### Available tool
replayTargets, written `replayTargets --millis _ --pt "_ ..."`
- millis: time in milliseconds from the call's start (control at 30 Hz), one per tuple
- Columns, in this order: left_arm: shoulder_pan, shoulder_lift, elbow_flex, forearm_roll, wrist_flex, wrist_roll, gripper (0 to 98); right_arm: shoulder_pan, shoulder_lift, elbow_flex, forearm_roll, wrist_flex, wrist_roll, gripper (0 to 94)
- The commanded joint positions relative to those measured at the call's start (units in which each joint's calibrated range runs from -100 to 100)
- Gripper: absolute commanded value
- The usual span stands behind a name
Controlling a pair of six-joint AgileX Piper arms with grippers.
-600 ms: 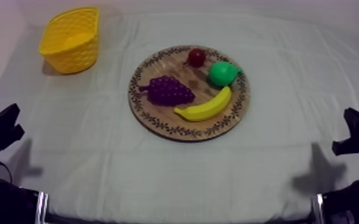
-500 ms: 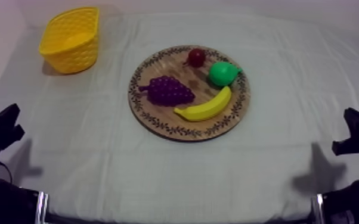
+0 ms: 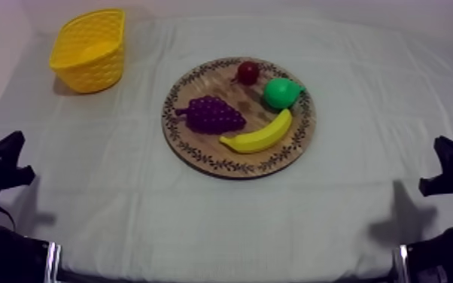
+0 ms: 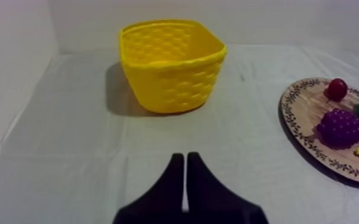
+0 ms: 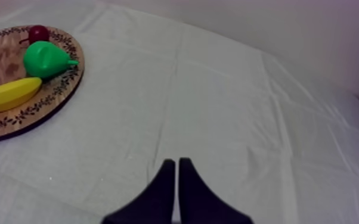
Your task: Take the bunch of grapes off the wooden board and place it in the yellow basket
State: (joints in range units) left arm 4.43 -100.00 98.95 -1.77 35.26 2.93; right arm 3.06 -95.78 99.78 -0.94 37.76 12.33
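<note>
**A:** Wooden board (image 3: 238, 167), with the grapes (image 3: 213, 114) on its basket-side half. Left gripper (image 4: 185, 156) and right gripper (image 5: 176, 161) are both well short of the board, fingers pressed together.

**B:** Approach?

**A:** Left arm, I'd judge. Spread the fingers first, drop across the bunch's middle, keep clear of the banana (image 3: 258, 137).

**B:** Containers?

**A:** The board also carries the banana, a pear (image 3: 282, 93) and a small red fruit (image 3: 247, 72). Yellow basket (image 3: 86, 75), well apart from the board: empty.

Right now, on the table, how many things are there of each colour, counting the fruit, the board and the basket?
Yellow: 2, the yellow basket and the banana
Purple: 1, the bunch of grapes
Green: 1, the pear
Red: 1, the small red fruit
Brown: 1, the wooden board
Total: 6
</note>
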Motion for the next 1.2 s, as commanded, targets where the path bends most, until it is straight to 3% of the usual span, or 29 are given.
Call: replayTargets --millis 0,300,867,1167 --pt "0.0 0.0 0.0 -0.02 0.0 -0.1 0.0 0.0 0.0 0.0 0.0 0.0 0.0 0.3" --pt "1.1 2.2 -3.2 0.87 0.4 -0.7 0.0 0.0 0.0 0.0 0.0 0.0 0.0 0.3" --pt "6.0 30.0 -33.2 0.93 -2.3 -2.2 0.0 0.0 0.0 0.0 0.0 0.0 0.0 0.3" --pt "10.4 46.1 -48.6 1.03 1.8 -4.7 0.0 0.0 0.0 0.0 0.0 0.0 0.0 0.3"
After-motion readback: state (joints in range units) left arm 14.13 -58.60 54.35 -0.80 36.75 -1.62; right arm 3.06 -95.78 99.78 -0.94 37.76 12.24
